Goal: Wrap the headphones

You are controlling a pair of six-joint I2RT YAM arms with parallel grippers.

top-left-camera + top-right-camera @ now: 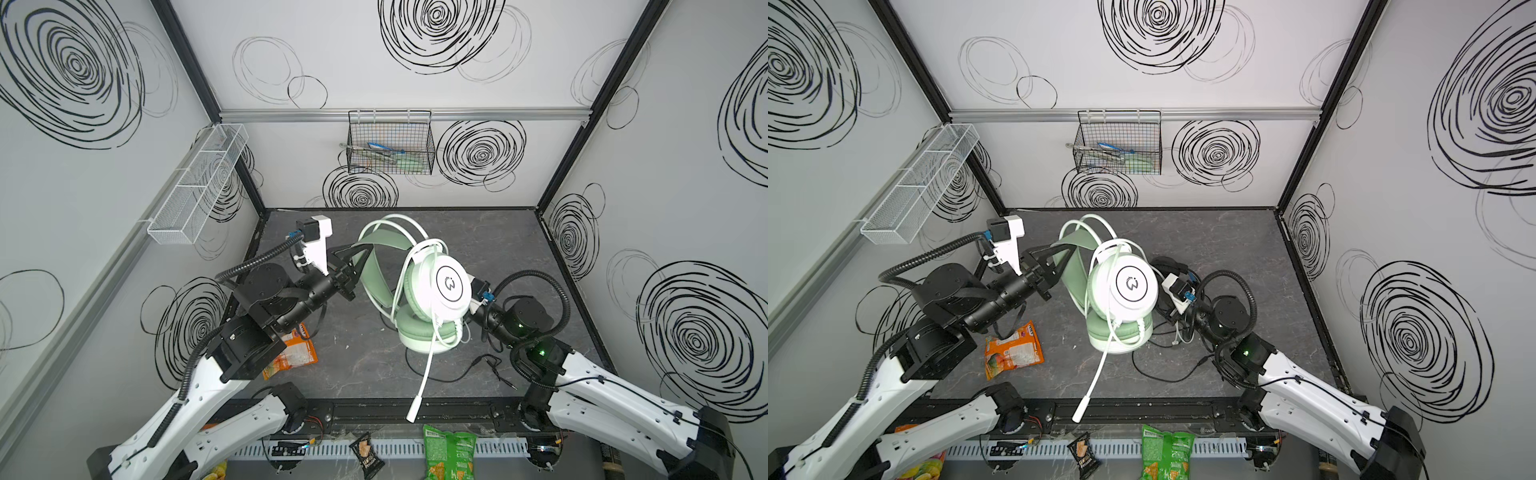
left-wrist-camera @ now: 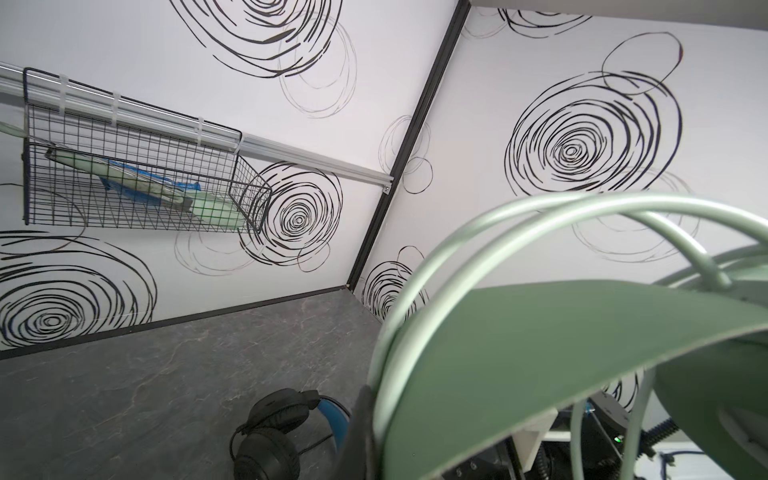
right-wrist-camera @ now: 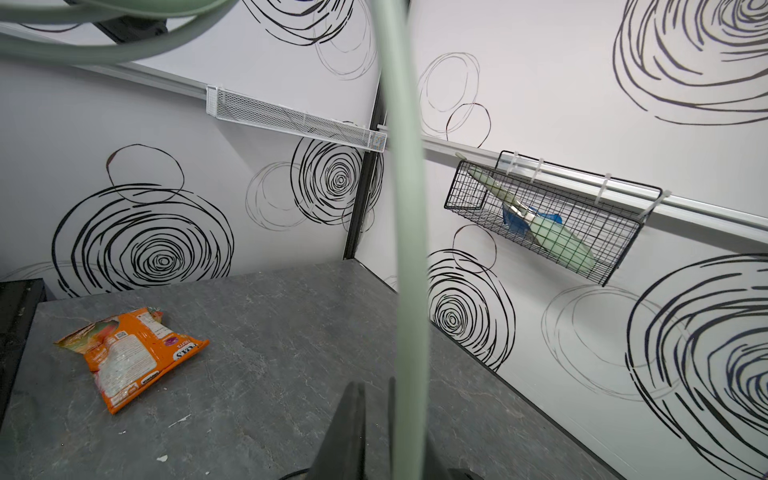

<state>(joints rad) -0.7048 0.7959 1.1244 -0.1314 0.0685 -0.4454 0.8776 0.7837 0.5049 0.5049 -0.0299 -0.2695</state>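
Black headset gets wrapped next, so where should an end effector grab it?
Likely the blue-lined headband: a thin strip, unlike the bulky ear cups. The black headset rests on the table, so come from above, jaws across the band.

Lighting is bright, even and diffuse in all four views; no single source can be identified. The white walls (image 1: 415,83) show no blown highlights. Shadows on the dark worktop (image 1: 478,249) are faint and soft-edged. Both top views carry marked wide-angle distortion: the black frame posts (image 1: 185,62) splay toward 11 and 1 o'clock. Detail is slightly soft throughout. The white earcup (image 1: 451,286) shows only a dull sheen. In the wrist views, the green headband (image 2: 561,353) and pale cable (image 3: 409,249) sit close to the lens and are out of focus.
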